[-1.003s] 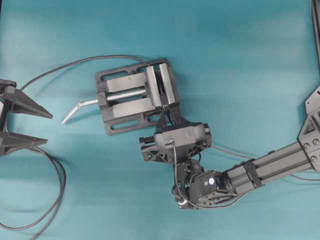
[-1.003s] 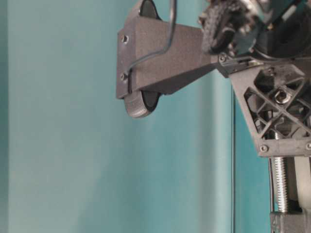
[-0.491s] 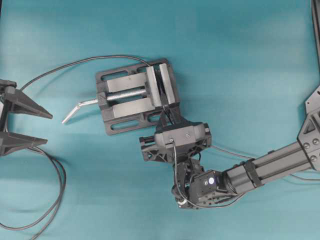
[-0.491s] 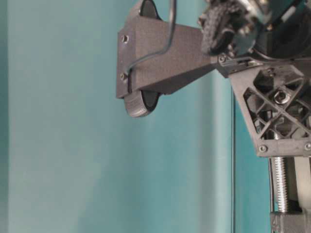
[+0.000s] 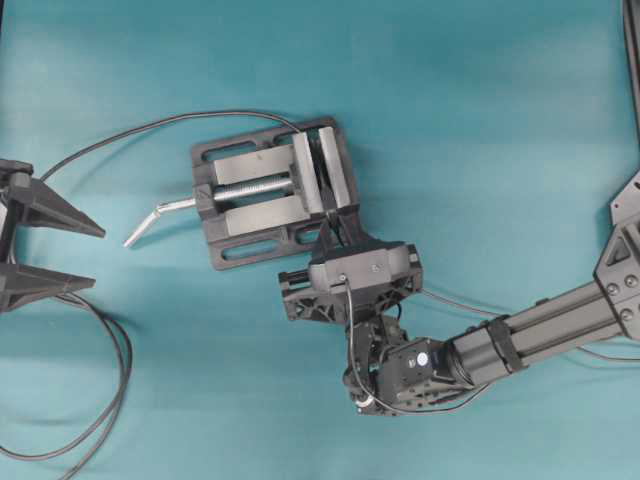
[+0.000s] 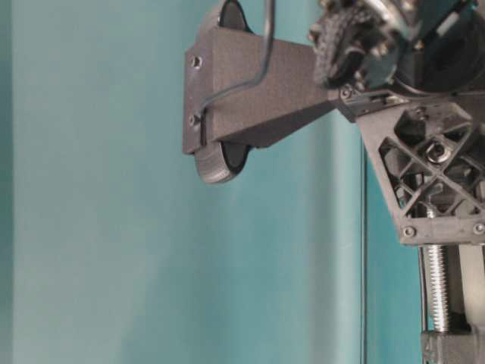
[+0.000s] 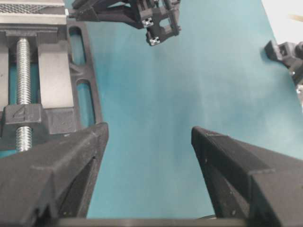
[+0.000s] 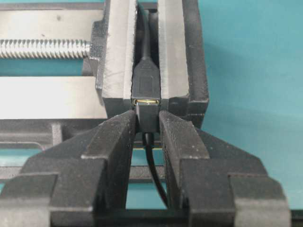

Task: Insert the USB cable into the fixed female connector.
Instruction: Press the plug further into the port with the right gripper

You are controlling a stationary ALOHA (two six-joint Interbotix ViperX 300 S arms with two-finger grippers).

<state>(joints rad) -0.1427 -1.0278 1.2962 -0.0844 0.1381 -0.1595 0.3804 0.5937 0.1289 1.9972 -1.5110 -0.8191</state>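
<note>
While the teal tabletop [image 5: 480, 120] lies bare around the vise [image 5: 270, 190], the right gripper [image 8: 147, 124] sits at the vise's edge. Its jaws are clenched on the USB cable [image 8: 147, 116], whose plug meets the fixed female connector [image 8: 146, 82] between the 2 vise plates. The left gripper [image 7: 149, 137] waits well apart, jaws spread wide, holding nothing.

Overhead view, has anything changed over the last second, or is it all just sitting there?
Nothing visibly changed. The right gripper stays shut on the USB cable's plug at the mouth of the connector clamped in the vise. The left gripper stays open at the left edge, holding nothing.
</note>
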